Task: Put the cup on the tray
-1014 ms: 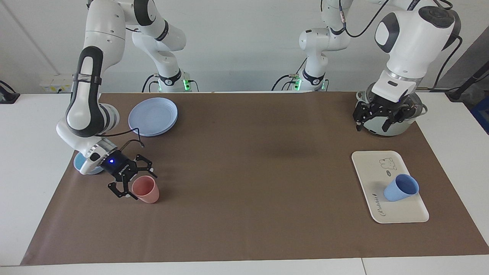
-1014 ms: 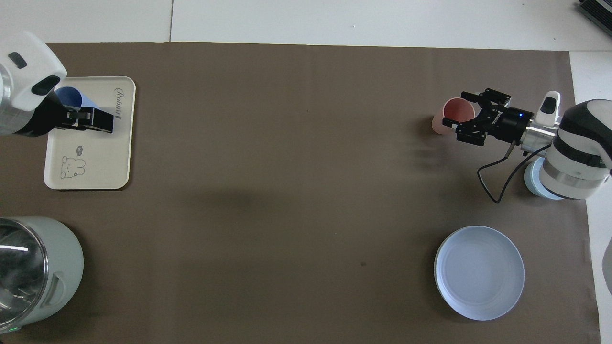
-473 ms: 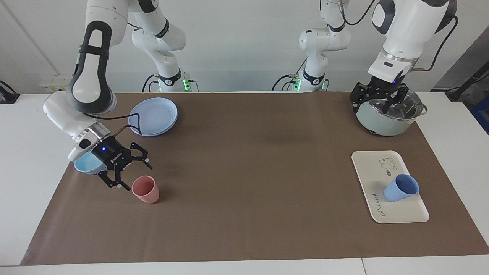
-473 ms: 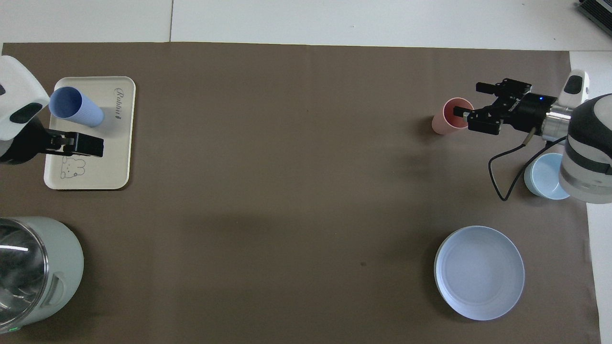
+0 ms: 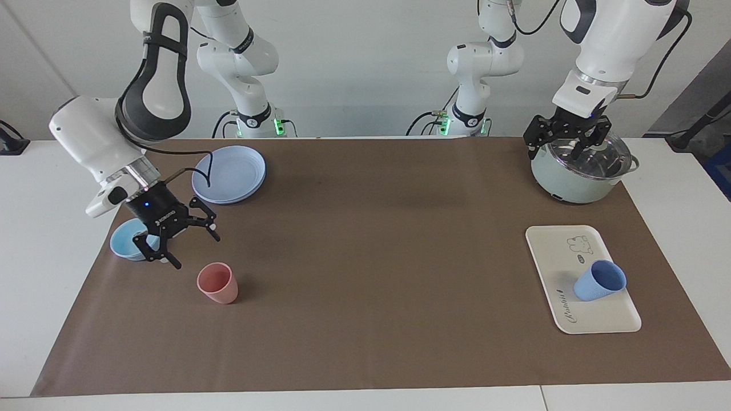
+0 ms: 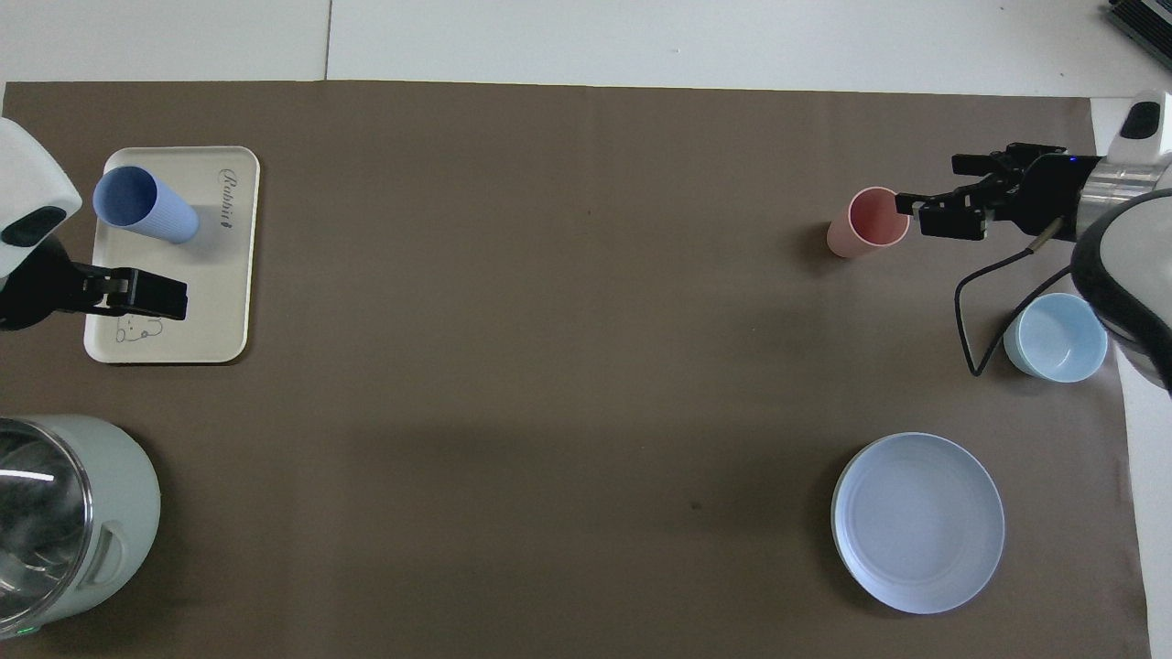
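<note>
Periwinkle-blue tapered plastic cup [image 5: 599, 280] standing on cream-white rectangular tray [image 5: 548, 251], near its edge. Left gripper [image 5: 566, 142] open, empty, high up near tray. Right gripper [image 5: 174, 242] open above worktop [image 5: 371, 257]. Risk: tipping from any jolt to tray.

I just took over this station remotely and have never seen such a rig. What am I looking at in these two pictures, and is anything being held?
Two white robot arms work at a table covered with a brown mat. One picture faces the robots from across the table; the other looks down from above their end.

The blue cup already stands on the cream tray. The left gripper hangs open and empty high up near the tray. The right gripper hangs open and empty over the mat, between a light-blue bowl and a pink cup. A stack of blue plates lies nearer the robots. Nothing is held.
</note>
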You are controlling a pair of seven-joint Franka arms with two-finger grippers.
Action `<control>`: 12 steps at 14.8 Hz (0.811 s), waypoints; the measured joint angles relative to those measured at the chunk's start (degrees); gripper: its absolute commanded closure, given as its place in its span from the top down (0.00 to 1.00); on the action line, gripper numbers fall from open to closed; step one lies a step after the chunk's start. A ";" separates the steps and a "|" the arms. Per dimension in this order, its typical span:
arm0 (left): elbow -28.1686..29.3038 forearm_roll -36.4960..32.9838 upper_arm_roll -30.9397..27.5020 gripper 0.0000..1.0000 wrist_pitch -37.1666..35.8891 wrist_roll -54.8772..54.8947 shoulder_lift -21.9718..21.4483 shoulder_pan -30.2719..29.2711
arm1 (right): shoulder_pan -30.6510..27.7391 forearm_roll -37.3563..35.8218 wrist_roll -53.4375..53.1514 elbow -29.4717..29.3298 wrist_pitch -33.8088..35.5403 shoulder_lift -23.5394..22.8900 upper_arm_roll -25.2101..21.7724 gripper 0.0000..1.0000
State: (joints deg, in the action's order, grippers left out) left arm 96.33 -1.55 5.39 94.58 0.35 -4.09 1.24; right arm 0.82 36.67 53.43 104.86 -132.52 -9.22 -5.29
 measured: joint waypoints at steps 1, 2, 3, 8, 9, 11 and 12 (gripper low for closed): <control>-0.22 0.02 -0.13 1.00 -0.05 0.00 0.01 0.00 | 0.83 -4.95 -5.87 -0.17 0.02 1.03 0.15 1.00; -0.76 0.06 -0.24 1.00 -0.33 0.00 0.05 0.00 | 1.83 -10.16 -12.38 -0.24 0.10 2.15 0.30 1.00; -1.69 0.09 -0.28 1.00 -1.19 0.00 0.18 -0.01 | 2.66 -15.27 -18.87 -0.28 0.70 3.28 0.38 1.00; -11.11 0.11 -0.32 1.00 -8.40 0.00 4.82 -0.01 | 4.28 -31.86 -44.32 -0.83 13.02 8.68 0.49 1.00; -12.40 0.11 -0.32 1.00 -8.76 0.00 6.13 -0.01 | 4.22 -32.43 -47.80 -1.88 17.21 9.43 0.39 1.00; -13.35 0.12 -0.26 1.00 -8.77 0.00 8.01 0.01 | 3.65 -33.36 -52.69 -6.88 28.32 10.16 0.10 1.00; -13.16 0.12 -0.18 1.00 -8.77 0.00 8.47 0.03 | 3.00 -33.84 -54.05 -9.82 33.99 10.36 -0.01 1.00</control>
State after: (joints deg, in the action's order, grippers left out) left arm 83.17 -1.43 5.21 85.81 0.35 4.38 1.27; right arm 3.82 2.83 -0.62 95.04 -98.53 1.14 -5.31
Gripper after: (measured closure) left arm 0.000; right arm 0.000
